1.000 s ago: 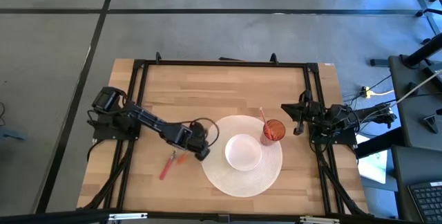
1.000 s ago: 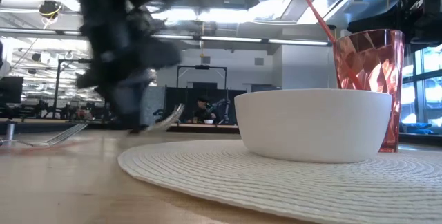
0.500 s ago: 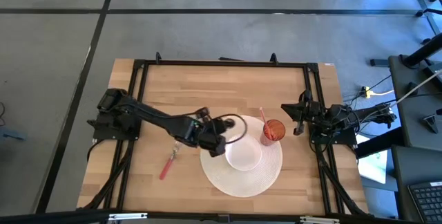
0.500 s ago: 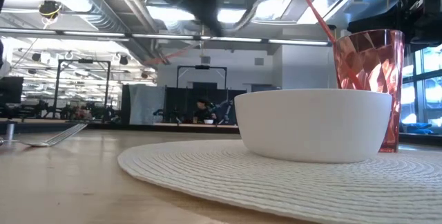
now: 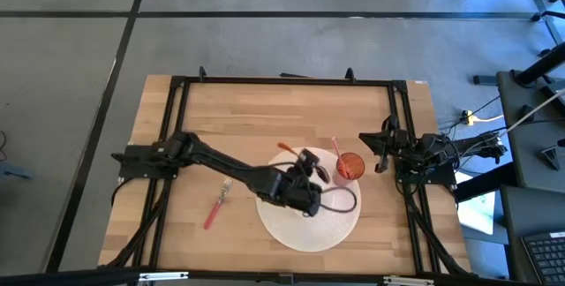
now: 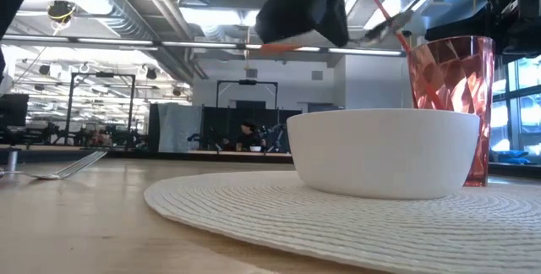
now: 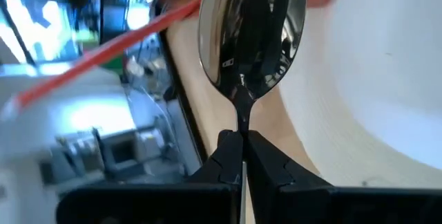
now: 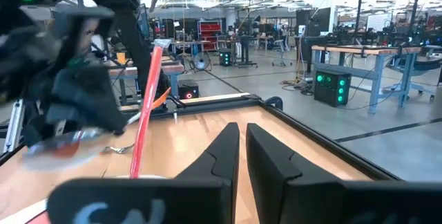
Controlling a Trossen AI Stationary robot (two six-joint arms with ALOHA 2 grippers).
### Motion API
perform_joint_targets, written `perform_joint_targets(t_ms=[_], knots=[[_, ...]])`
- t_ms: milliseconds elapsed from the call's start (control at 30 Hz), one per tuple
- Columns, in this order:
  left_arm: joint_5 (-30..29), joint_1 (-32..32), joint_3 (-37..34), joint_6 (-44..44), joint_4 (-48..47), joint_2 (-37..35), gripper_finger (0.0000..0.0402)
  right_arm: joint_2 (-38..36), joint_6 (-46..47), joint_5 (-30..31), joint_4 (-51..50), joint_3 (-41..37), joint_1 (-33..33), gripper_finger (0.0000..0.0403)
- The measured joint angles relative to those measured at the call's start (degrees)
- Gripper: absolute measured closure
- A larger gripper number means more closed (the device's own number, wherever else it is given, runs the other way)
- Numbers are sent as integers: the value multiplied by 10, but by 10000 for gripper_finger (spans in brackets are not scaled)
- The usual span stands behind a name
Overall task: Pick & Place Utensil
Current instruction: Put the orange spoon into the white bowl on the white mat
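My left gripper point(image 5: 309, 166) hangs above the white bowl point(image 6: 380, 151) on the round white placemat point(image 5: 291, 229), shut on a spoon with a metal bowl point(image 7: 252, 30) and an orange handle point(image 5: 287, 149). In the low view the gripper point(image 6: 308, 12) and the spoon show above the bowl's rim, close to the red cup point(image 6: 452, 88). In the high view the arm hides most of the white bowl. A red-handled fork point(image 5: 215, 207) lies flat on the wood left of the placemat. My right gripper point(image 5: 381, 155) waits at the table's right edge, shut. My left gripper pinches the spoon's thin metal neck point(image 7: 242, 124), right behind the spoon's bowl, between its two fingertips. The spoon lies across the fingers, about level and lifted clear. Its metal bowl point(image 6: 396, 27) points toward the cup, and its orange handle point(image 6: 277, 47) sticks out the other way.
The red cup point(image 5: 350, 167) with a red straw point(image 5: 336, 147) stands on the placemat's right part, just beyond the spoon. A black frame point(image 5: 282, 81) runs around the wooden table top. Bare wood lies on the far side of the placemat.
My left gripper has risen from the table beside the fork and swung toward the table's right, from left of the placemat to above the white bowl, near the cup. The spoon has come up with it, lifted clear of the wood. The fork has stayed where it was.
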Motion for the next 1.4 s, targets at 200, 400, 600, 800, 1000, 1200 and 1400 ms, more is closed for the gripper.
perform_joint_targets(t_ms=[200, 400, 600, 800, 1000, 1200, 1400], knots=[[13, -23, 6, 69, 1, 32, 399, 0, 7, 0, -4, 0, 0, 373], [19, -37, 7, 119, 2, 56, 399, 0, 9, 0, -4, 0, 0, 373], [11, -37, 7, 174, 1, 83, 399, 0, 13, -1, -6, 0, 0, 373], [-8, -37, 6, 208, 8, 92, 399, 0, 13, -1, -8, 0, 0, 373], [-4, -37, 6, 232, 8, 92, 399, 0, 13, -1, -8, 0, 0, 373], [18, -35, 6, 234, 7, 92, 399, 0, 13, -1, -8, 0, 0, 373], [11, -33, 6, 248, 6, 92, 398, 0, 13, -1, -9, 0, 0, 373]])
